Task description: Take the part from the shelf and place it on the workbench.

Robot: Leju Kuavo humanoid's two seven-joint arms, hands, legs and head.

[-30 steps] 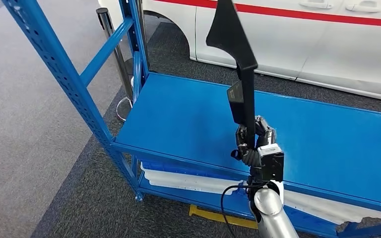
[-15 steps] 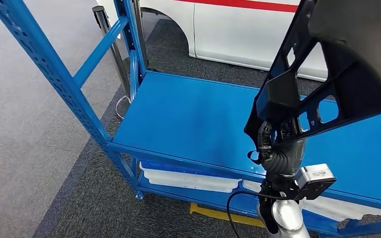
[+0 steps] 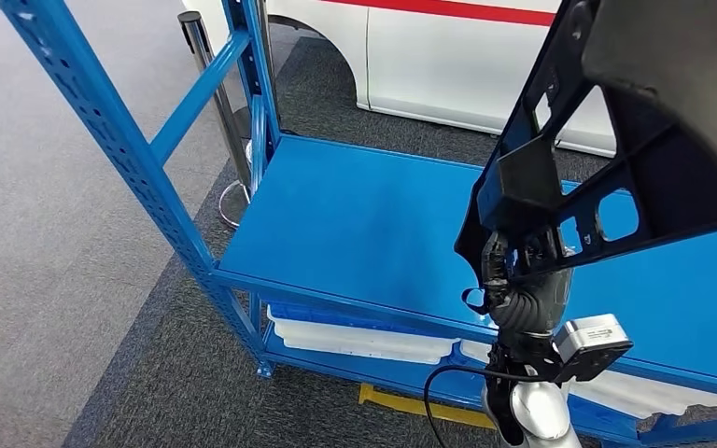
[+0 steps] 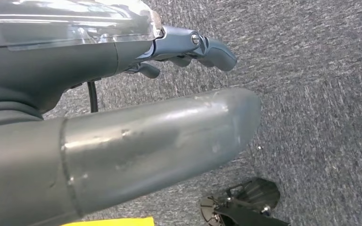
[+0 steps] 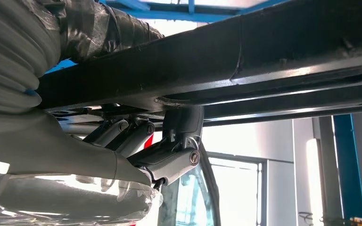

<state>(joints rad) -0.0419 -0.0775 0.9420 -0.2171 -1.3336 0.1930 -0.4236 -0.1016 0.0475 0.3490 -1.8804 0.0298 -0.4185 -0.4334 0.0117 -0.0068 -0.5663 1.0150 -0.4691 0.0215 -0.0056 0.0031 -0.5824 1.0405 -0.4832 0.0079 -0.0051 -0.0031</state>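
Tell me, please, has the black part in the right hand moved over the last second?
Yes. The black part, gripped by the right hand, has turned from edge-on to broadside and swung right along the blue shelf.

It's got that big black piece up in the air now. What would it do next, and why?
Probably carry it away from the blue shelf, keeping the grip firm. The right hand holds the black part by its lower end, lifted above the shelf surface, so it is already picked. No workbench is in view, so turning toward it seems the likely next step.
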